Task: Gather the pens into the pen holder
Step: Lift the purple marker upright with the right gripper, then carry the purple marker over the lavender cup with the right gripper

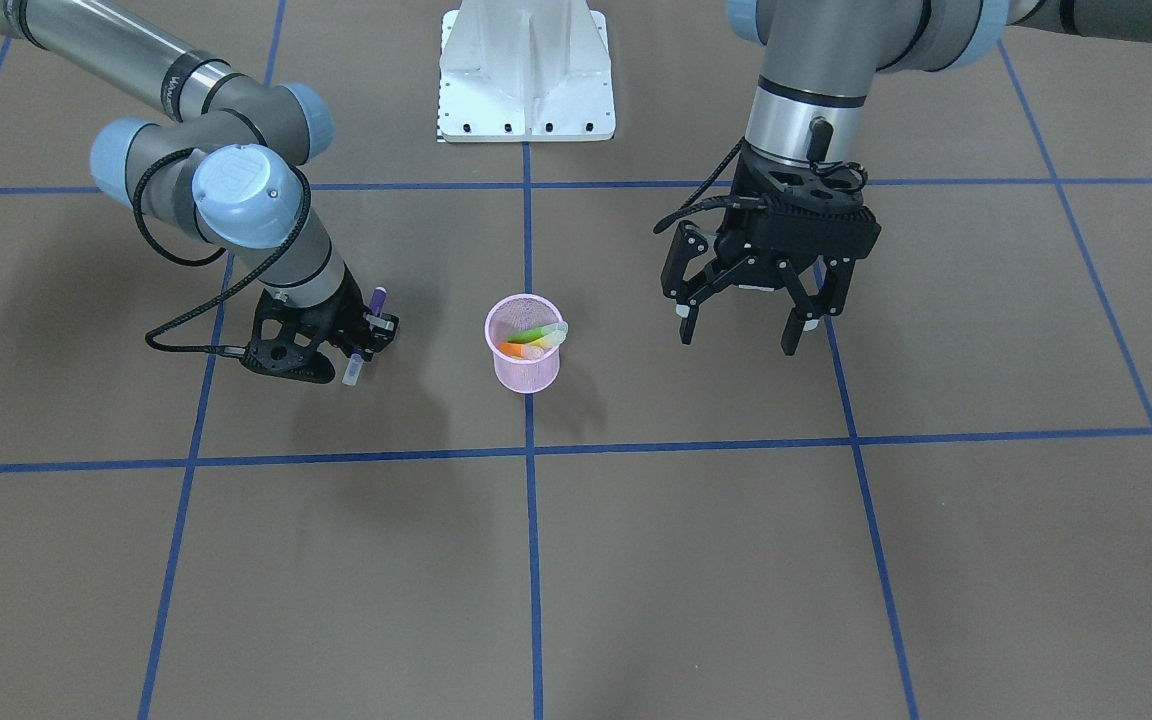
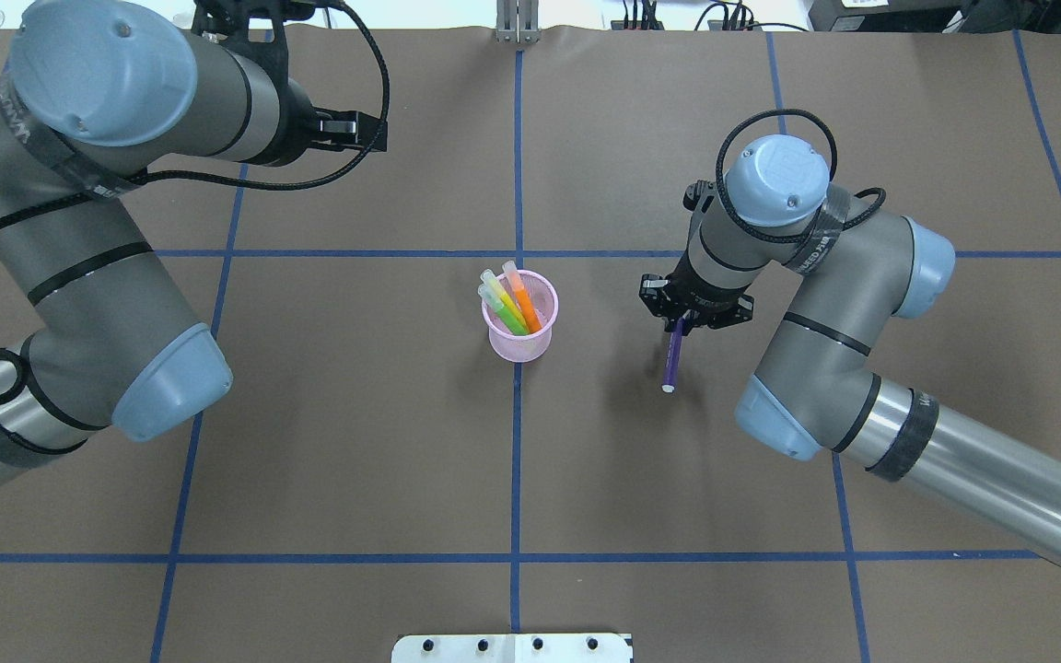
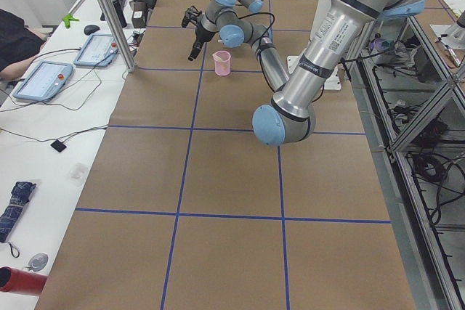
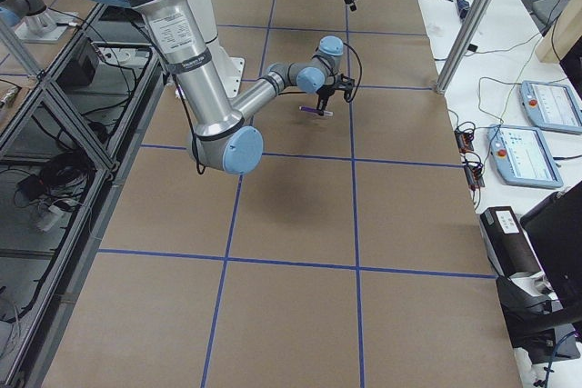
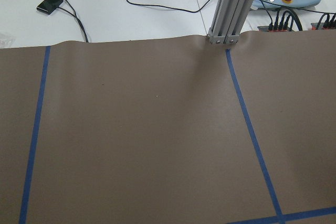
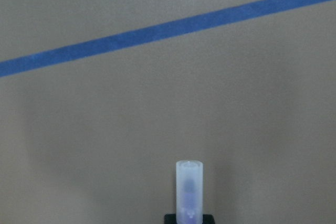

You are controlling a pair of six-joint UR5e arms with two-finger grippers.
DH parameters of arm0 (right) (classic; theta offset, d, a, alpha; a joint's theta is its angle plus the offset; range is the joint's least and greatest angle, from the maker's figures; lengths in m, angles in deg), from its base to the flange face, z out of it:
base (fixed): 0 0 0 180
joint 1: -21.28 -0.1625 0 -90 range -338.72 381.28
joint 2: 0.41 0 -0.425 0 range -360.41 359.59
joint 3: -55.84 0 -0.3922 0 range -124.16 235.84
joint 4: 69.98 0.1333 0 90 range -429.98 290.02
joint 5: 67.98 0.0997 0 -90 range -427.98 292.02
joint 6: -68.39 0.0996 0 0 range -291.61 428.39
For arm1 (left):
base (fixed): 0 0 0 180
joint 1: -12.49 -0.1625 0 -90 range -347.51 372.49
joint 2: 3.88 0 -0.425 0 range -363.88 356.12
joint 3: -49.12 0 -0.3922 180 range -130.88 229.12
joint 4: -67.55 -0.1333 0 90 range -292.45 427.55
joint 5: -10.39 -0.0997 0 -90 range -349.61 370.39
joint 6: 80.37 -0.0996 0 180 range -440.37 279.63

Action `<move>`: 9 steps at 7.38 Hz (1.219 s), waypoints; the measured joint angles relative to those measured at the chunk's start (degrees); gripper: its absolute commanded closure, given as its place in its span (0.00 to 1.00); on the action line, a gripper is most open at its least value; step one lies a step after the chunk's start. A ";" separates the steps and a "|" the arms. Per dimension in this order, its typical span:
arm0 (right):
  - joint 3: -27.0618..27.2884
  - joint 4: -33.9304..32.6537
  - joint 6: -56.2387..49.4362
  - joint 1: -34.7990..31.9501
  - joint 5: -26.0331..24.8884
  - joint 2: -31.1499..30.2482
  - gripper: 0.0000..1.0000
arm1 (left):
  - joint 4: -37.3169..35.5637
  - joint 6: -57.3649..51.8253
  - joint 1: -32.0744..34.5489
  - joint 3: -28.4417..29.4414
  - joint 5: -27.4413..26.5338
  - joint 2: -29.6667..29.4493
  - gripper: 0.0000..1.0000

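Brown paper-covered table point(image 2: 355, 433) marked with a blue tape grid point(image 2: 516, 460).

Left arm's black two-finger gripper point(image 1: 739, 338): raised above the table, fingers spread wide, nothing between them. It is on the left side, well apart from the cup.

Right arm's black two-finger gripper point(image 2: 682, 319): to the right of the cup, near but not touching it, fingers clamped on the purple pen point(image 2: 674, 361). The pen is tilted and lifted clear of the table. Its pale translucent cap point(image 6: 189, 190) points out beyond the fingers.

Small round pink wire-mesh pen holder point(image 2: 519, 346): upright at table centre, on a tape line.

Inside the holder: orange pen point(image 2: 527, 302), green pen point(image 1: 532, 334) and yellow pen point(image 2: 500, 293), all leaning, with their pale caps sticking out above the far-left rim.
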State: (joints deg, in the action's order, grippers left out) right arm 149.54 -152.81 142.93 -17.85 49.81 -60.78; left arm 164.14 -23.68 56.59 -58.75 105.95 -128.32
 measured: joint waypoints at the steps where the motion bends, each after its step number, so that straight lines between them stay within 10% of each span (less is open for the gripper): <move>1: 3.46 -1.01 -0.10 -1.55 -0.04 0.21 1.00 | -0.12 -0.28 0.66 0.00 0.55 0.06 0.01; 5: 9.61 -1.38 -0.09 -4.07 -10.64 7.36 1.00 | -0.60 -14.55 14.03 1.37 18.04 7.20 0.01; 9: 10.16 1.12 -0.01 10.59 -45.68 10.74 1.00 | 0.08 -30.03 22.53 7.58 23.09 12.20 0.01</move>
State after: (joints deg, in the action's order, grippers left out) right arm 159.70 -151.70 142.92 -7.27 4.13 -50.03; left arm 164.22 -53.71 79.12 -51.18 129.04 -116.12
